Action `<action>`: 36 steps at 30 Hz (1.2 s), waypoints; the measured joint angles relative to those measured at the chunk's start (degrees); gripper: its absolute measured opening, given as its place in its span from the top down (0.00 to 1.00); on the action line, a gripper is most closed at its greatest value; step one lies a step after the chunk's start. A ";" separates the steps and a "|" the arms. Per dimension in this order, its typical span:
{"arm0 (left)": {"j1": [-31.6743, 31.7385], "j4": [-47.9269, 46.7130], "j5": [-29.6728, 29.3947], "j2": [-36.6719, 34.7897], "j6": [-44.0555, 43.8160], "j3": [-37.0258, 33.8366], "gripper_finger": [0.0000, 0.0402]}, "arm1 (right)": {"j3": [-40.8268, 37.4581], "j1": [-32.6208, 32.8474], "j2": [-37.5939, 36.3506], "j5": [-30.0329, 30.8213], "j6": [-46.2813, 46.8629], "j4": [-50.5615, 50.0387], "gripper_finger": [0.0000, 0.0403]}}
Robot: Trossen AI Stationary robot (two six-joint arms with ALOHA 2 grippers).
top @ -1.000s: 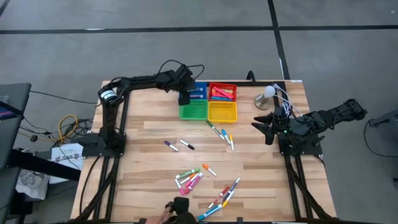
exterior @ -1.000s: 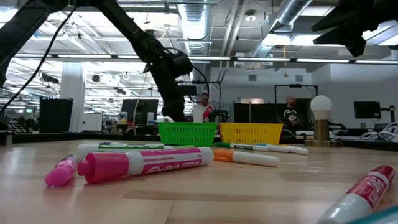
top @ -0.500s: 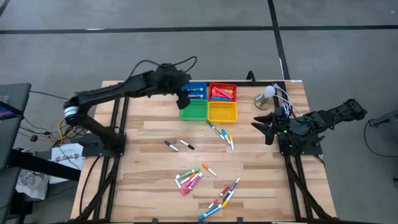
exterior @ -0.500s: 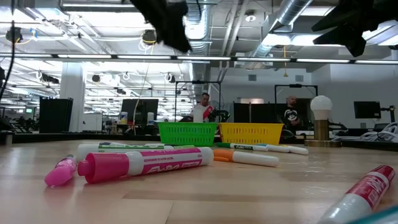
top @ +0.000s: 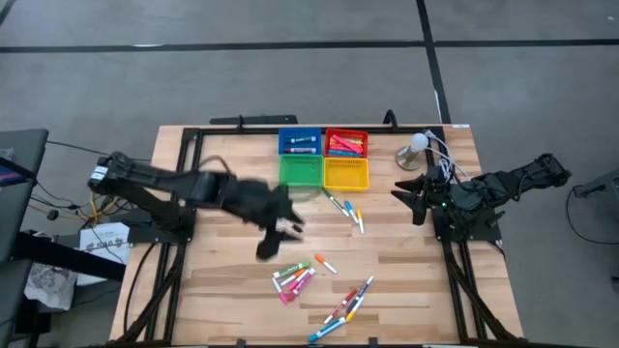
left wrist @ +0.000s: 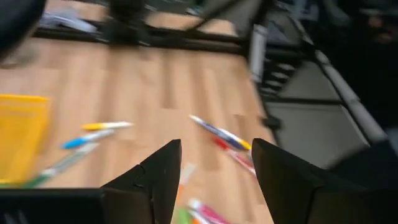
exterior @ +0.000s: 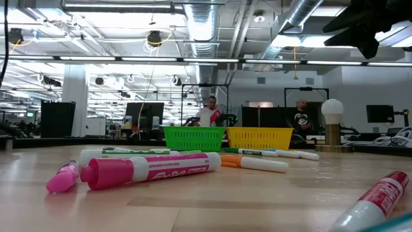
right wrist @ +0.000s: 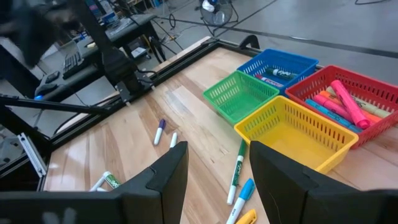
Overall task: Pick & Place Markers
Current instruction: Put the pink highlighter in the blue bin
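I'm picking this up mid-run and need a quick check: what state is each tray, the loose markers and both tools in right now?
Blue tray: holds a couple of markers.
Red tray: holds several markers.
Green tray: looks empty.
Yellow tray: empty.
Loose markers: lying flat, scattered on the table.
Left tool: open, empty, above mid-table.
Right tool: open, empty, at the right edge.

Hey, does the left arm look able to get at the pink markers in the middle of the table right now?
Probably yes. The left gripper hangs open high above the table, a little short of the pink markers, with nothing lying between them. The right gripper waits far off at the table's right edge.
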 joint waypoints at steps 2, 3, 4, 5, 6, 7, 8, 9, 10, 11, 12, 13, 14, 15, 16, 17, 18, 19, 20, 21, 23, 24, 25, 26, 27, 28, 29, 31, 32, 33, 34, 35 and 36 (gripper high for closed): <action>-3.64 0.84 -1.01 0.72 -2.40 0.00 0.51 | 0.00 0.00 -0.02 0.00 0.00 0.01 0.60; -5.31 1.48 -2.18 1.21 -4.26 0.00 0.51 | 0.00 0.00 -0.01 0.00 0.00 0.01 0.60; -6.82 2.20 -3.84 1.76 -6.48 0.00 0.51 | 0.00 0.00 -0.02 0.00 0.00 0.01 0.60; -8.25 3.05 -5.93 2.35 -8.93 0.00 0.51 | 0.00 0.00 -0.01 0.00 0.00 0.01 0.60; -9.54 4.09 -8.21 3.05 -11.46 0.00 0.51 | 0.00 0.00 0.00 0.00 0.00 0.01 0.60; -10.68 5.29 -10.56 3.77 -13.83 0.00 0.51 | 0.00 0.00 -0.02 0.00 0.00 0.01 0.60; -11.72 6.35 -12.53 4.55 -15.77 0.00 0.51 | 0.00 0.00 -0.02 0.00 0.00 0.00 0.60; -12.54 7.53 -13.91 5.47 -17.28 0.00 0.51 | 0.00 0.00 0.00 0.00 0.00 0.01 0.60; -13.20 8.88 -14.67 6.53 -18.43 0.00 0.51 | 0.00 0.00 -0.02 0.00 0.00 0.01 0.60; -13.76 10.35 -14.78 7.71 -19.28 0.00 0.51 | 0.00 0.00 -0.02 0.00 0.00 0.01 0.60; -14.27 11.68 -14.77 8.94 -20.23 0.00 0.51 | 0.00 0.00 -0.02 0.00 0.00 0.01 0.60; -14.78 12.90 -14.79 10.19 -21.20 0.00 0.51 | 0.00 0.00 -0.02 0.00 0.00 -0.01 0.60; -15.17 14.36 -14.74 11.55 -22.32 0.00 0.51 | 0.00 0.00 0.00 0.00 0.00 -0.01 0.60; -15.47 15.60 -14.43 12.80 -23.68 0.00 0.51 | 0.00 0.00 -0.01 0.00 0.00 0.01 0.60; -15.76 16.63 -14.00 14.00 -25.11 0.00 0.51 | 0.00 0.00 -0.01 0.00 0.00 -0.01 0.60; -16.03 17.50 -13.69 15.23 -26.69 0.00 0.51 | 0.00 0.00 -0.02 0.00 0.00 -0.01 0.60; -16.27 18.30 -13.29 16.41 -28.23 0.00 0.51 | 0.00 0.00 -0.02 0.00 0.00 0.00 0.60; -16.49 18.81 -12.93 17.60 -29.82 0.00 0.51 | 0.00 0.00 0.00 0.00 0.00 -0.01 0.60; -16.67 18.78 -12.70 18.55 -31.76 0.00 0.51 | 0.00 0.00 -0.01 0.00 0.00 -0.01 0.60; -16.80 18.83 -12.48 19.57 -33.53 0.00 0.51 | 0.00 0.00 -0.02 0.00 0.00 -0.01 0.60; -17.04 18.94 -12.32 21.30 -38.31 0.00 0.51 | 0.00 0.00 0.00 0.00 0.00 -0.01 0.60; -17.19 18.96 -12.31 22.10 -40.25 0.00 0.51 | 0.00 0.00 0.00 0.00 0.00 -0.01 0.60; -17.34 18.97 -12.32 22.87 -41.79 0.00 0.51 | 0.00 0.00 -0.02 0.00 0.00 -0.01 0.60; -17.40 19.09 -12.36 23.63 -43.03 0.00 0.51 | 0.00 0.00 -0.02 0.00 0.00 -0.01 0.60; -17.42 19.10 -12.54 24.44 -44.14 0.02 0.51 | 0.00 0.00 0.00 0.00 0.00 -0.01 0.60; -17.42 19.04 -12.59 25.32 -45.24 0.02 0.51 | 0.00 0.00 -0.02 0.00 0.00 -0.01 0.60; -17.42 18.95 -12.54 26.20 -46.50 0.02 0.51 | 0.00 0.00 -0.02 0.00 0.00 -0.01 0.60; -17.01 18.48 -12.07 27.86 -48.71 0.02 0.51 | 0.00 0.00 0.00 0.00 0.00 -0.03 0.60; -16.78 18.48 -11.37 28.62 -49.41 0.02 0.51 | 0.00 0.02 -0.02 0.00 0.00 -0.01 0.60; -16.55 18.22 -11.14 29.28 -49.94 0.02 0.51 | 0.00 0.00 0.00 0.00 0.00 -0.01 0.60; -16.33 17.86 -11.11 29.89 -50.33 0.02 0.51 | 0.00 0.00 -0.01 0.00 0.00 -0.03 0.60; -16.18 17.46 -11.17 30.39 -50.72 0.02 0.51 | 0.00 0.00 -0.02 0.00 0.00 -0.03 0.60; -15.90 17.13 -11.32 30.88 -51.37 0.02 0.51 | 0.00 0.02 -0.01 0.00 0.00 -0.03 0.60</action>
